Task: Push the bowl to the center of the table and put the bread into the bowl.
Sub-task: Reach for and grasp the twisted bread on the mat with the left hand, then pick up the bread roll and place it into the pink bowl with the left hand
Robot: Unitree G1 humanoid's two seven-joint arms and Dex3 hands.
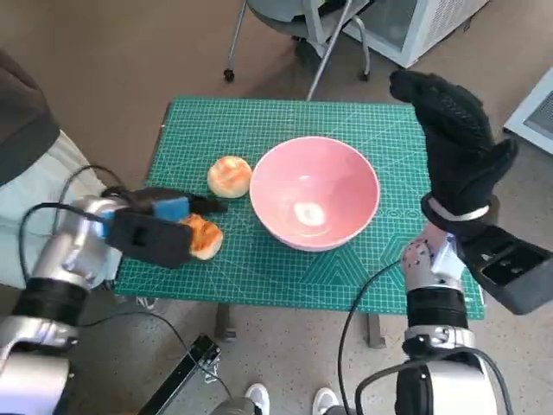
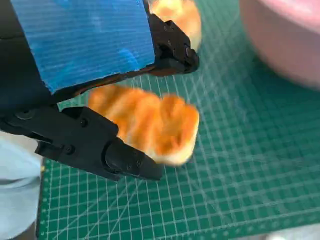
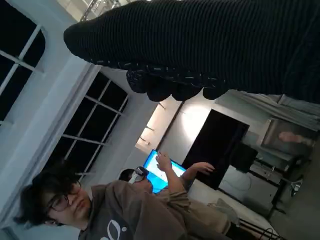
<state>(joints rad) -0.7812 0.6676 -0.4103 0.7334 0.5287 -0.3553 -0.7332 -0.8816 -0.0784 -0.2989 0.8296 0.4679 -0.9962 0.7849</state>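
Note:
The pink bowl (image 1: 314,192) stands near the middle of the green mat (image 1: 363,121), empty. A round bread (image 1: 229,175) lies just left of it. A second, longer toasted bread (image 1: 205,236) (image 2: 150,125) lies on the mat at the front left. My left hand (image 1: 160,223) (image 2: 90,60) reaches round this bread with its fingers on either side. One finger (image 2: 125,160) touches the bread; the other finger (image 2: 172,50) stays a little off it. My right hand (image 1: 454,138) (image 3: 210,45) is raised over the table's right edge, holding nothing.
A person's leg and sleeve (image 1: 26,147) are close at the left of the table. A chair base (image 1: 302,35) and a white cabinet (image 1: 432,26) stand beyond the far edge. Cables (image 1: 363,303) hang below the front. In the right wrist view, a person (image 3: 100,210) is seated.

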